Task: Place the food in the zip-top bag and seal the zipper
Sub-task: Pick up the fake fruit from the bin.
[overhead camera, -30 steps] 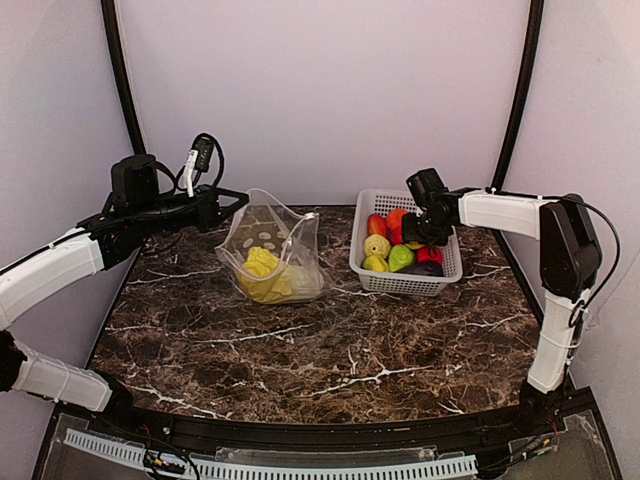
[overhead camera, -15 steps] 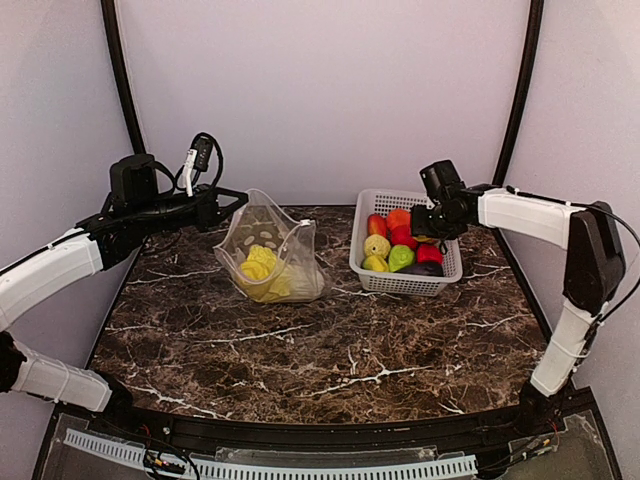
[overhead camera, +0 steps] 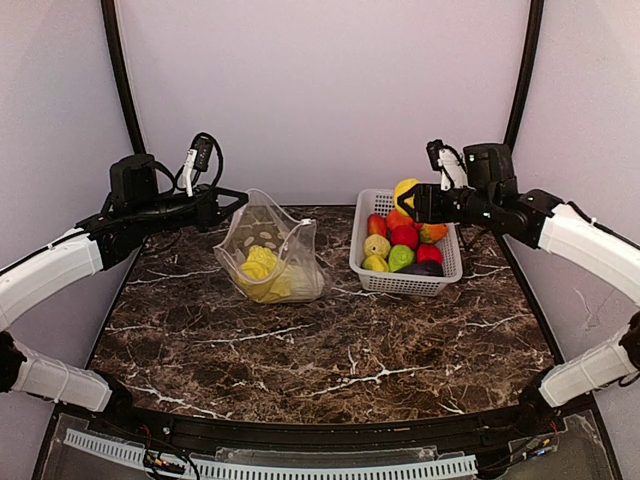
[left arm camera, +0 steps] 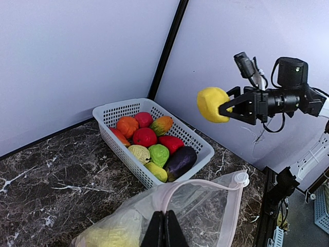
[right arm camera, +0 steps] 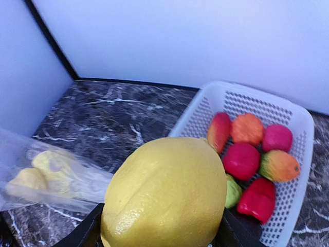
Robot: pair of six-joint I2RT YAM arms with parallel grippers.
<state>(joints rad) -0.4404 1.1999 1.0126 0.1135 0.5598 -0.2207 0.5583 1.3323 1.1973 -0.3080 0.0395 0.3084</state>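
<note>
Food (overhead camera: 262,268) is partly bagged: left end effector (left arm camera: 164,226) pinches the zip-top bag (overhead camera: 270,245), right end effector (overhead camera: 412,197) grips a lemon (right arm camera: 167,193); basket (overhead camera: 447,272) mostly full, zipper (left arm camera: 205,181) unsealed.

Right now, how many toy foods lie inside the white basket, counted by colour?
Red pieces: 3
Orange or part-orange pieces: 3
Green or yellow-green pieces: 3
Purple piece: 1
Total in the basket: 10
</note>
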